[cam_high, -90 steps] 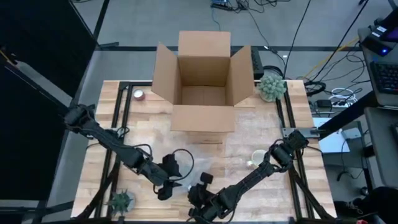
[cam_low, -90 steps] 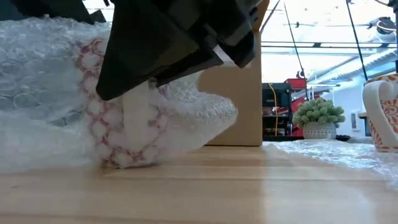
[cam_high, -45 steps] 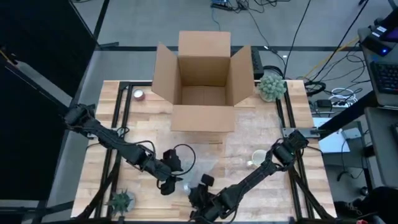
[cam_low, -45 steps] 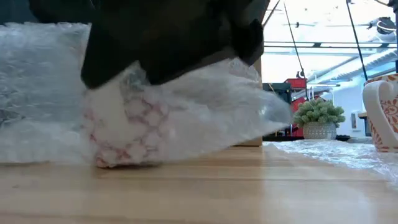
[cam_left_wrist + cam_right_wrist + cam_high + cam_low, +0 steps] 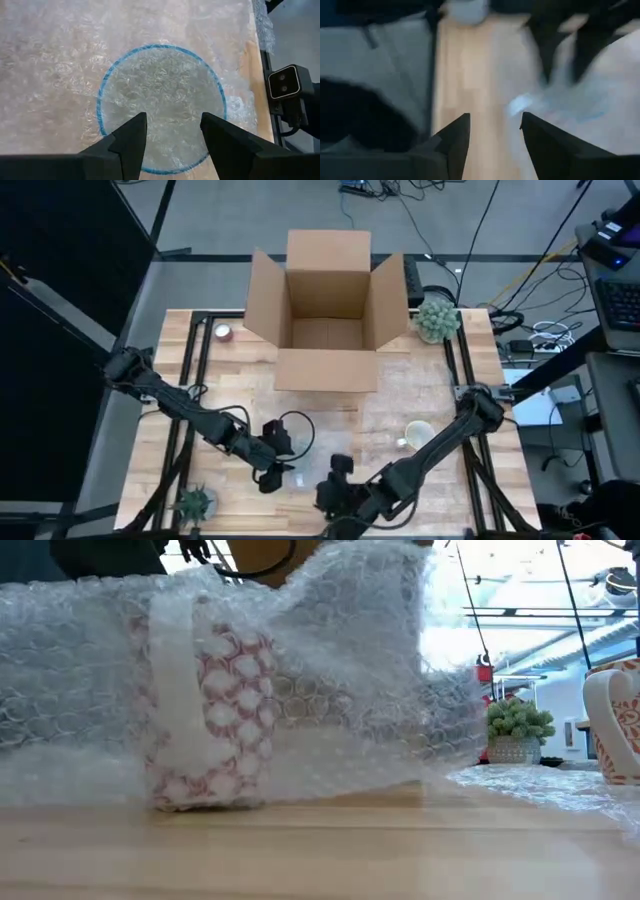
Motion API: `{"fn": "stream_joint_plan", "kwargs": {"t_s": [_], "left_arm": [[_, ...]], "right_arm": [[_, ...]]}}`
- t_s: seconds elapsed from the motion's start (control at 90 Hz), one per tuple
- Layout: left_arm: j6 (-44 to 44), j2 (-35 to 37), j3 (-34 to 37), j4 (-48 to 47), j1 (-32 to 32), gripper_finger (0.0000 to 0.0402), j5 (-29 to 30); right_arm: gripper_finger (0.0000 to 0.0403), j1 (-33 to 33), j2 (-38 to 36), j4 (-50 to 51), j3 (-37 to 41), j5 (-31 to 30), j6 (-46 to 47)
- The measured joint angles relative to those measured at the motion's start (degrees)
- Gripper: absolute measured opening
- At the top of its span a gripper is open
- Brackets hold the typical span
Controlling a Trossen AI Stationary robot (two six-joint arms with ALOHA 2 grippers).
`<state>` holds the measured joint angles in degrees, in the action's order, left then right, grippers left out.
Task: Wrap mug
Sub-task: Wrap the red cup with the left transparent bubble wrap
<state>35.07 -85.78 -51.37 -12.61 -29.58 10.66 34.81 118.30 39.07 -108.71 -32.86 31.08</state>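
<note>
Bubble wrap [image 5: 330,690] soft, light, springy over fragile ceramic mug [image 5: 205,720] | mug directly under our left pincer [image 5: 172,127], open, empty | right pincer [image 5: 492,127] open beside | we grip nothing yet

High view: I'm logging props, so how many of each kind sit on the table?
Mugs: 2 (one wrapped, one bare)
Plants: 2 ()
Box: 1
Bubble wrap: 1
Small round thing: 1
Total: 7
</note>
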Motion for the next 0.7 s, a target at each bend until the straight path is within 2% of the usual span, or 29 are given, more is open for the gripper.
{"fn": "stream_joint_plan", "kwargs": {"t_s": [0.067,0.144,0.244,0.367,0.7], "left_arm": [[0.0,0.0,0.0,0.1,0.0,0.018,0.0],[0.0,0.0,0.0,0.1,0.0,0.018,0.0],[0.0,0.0,0.0,0.1,-0.1,0.018,0.0],[-0.2,0.0,0.0,0.1,-0.1,0.018,-0.1],[-1.0,1.7,-3.3,-2.8,-0.4,0.018,-0.4]], "right_arm": [[0.0146,-2.3,0.5,0.4,0.1,-0.6,-1.1],[0.0122,-5.0,2.0,0.5,0.5,2.7,-2.8],[0.0073,-7.7,4.6,-0.3,0.6,8.7,-6.5],[0.0012,-10.4,6.3,-0.8,0.6,12.6,-7.8],[0.0002,-12.0,9.1,1.5,0.5,17.8,-8.1]]}}
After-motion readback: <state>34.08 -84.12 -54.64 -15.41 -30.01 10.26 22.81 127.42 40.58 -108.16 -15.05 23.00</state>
